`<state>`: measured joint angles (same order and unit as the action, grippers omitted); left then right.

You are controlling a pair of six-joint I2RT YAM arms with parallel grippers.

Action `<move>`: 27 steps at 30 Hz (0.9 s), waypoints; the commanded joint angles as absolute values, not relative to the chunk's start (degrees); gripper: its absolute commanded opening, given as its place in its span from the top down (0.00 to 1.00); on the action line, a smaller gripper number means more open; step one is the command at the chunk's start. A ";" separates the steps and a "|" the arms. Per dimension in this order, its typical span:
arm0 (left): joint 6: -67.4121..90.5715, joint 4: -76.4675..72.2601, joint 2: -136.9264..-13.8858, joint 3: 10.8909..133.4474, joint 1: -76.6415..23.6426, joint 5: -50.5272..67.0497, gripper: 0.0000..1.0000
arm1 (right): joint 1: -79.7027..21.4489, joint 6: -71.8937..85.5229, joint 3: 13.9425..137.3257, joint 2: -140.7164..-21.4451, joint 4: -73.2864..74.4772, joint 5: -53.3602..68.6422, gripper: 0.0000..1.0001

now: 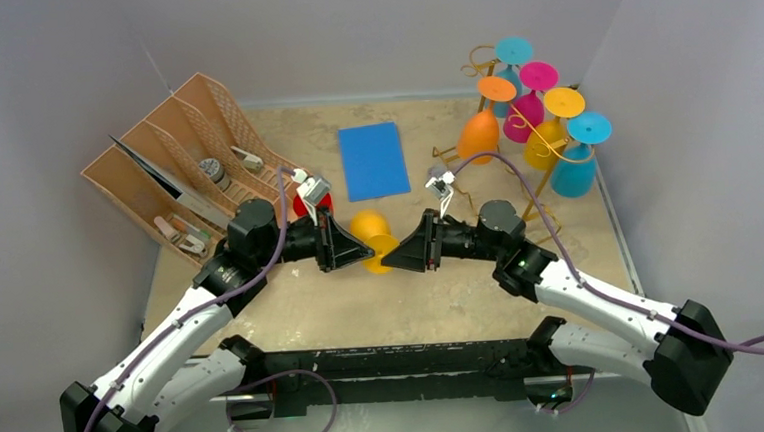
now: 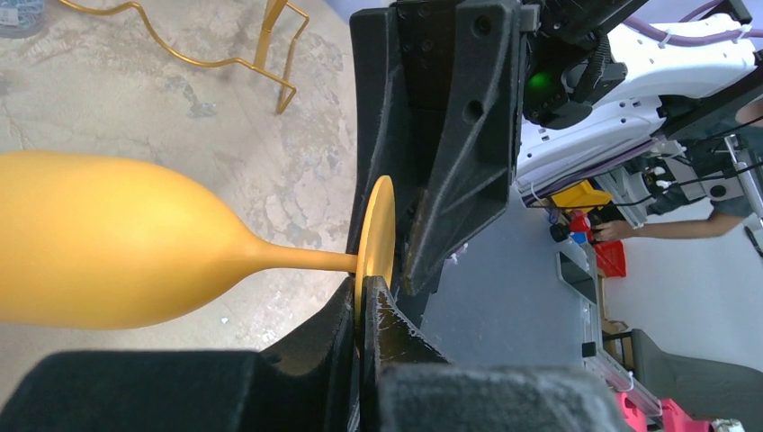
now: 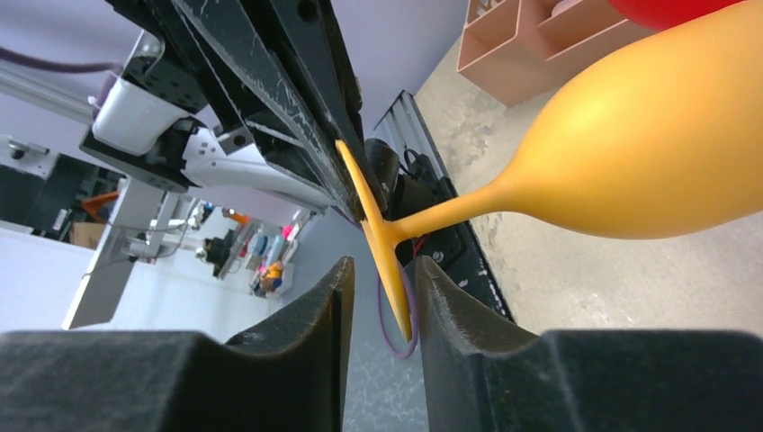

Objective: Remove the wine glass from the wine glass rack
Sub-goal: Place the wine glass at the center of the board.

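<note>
Top external: yellow wine glass (image 1: 368,227) held above mid-table btwn both grippers, well apart from wine glass rack (image 1: 544,144) at far right. Long axis approx upright; bowl points down to table, foot up. Left wrist: left gripper (image 2: 364,301) clamps the foot's rim, disc edge-on. Right wrist: right gripper (image 3: 382,288) narrow, rim inside w/ a gap on one side.

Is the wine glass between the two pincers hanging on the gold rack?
No, the wine glass is held above mid-table between the left pincer and the right pincer, well apart from the gold rack at the far right.
</note>
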<state>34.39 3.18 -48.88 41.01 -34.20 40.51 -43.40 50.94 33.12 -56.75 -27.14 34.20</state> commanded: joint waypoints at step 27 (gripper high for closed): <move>32.66 8.69 -50.84 45.80 -34.35 39.23 0.51 | -44.25 50.48 29.46 -61.64 -50.88 41.18 1.00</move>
